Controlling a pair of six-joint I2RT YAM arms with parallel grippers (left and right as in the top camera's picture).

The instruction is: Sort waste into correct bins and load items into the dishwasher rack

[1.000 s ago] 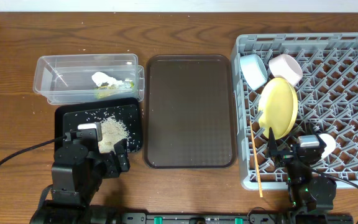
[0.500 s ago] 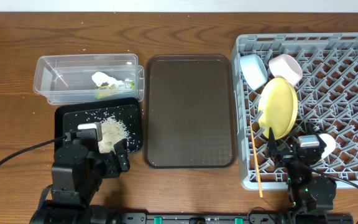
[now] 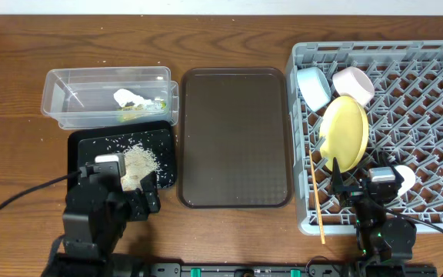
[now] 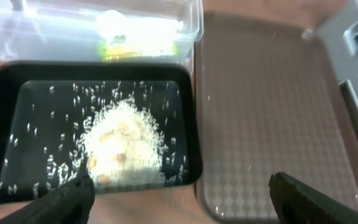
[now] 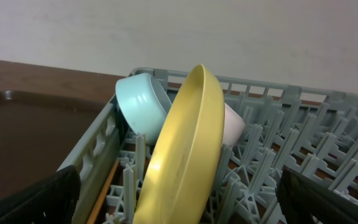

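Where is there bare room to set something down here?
The brown tray, between black tray and rack, lies bare; so do the rack's right-hand pegs. Crowded: the rack's left edge, holding blue bowl, white bowl and yellow plate.

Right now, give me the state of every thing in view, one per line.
yellow plate, on edge in the rack
light blue bowl, tipped on its side in the rack
white bowl, tipped beside it
white cup, in the rack, partly hidden
chopstick, slanted along the rack's left wall
clear tub, holds wrapper and paper scrap
black tray, holds rice
left claw, open, empty
right claw, open, empty
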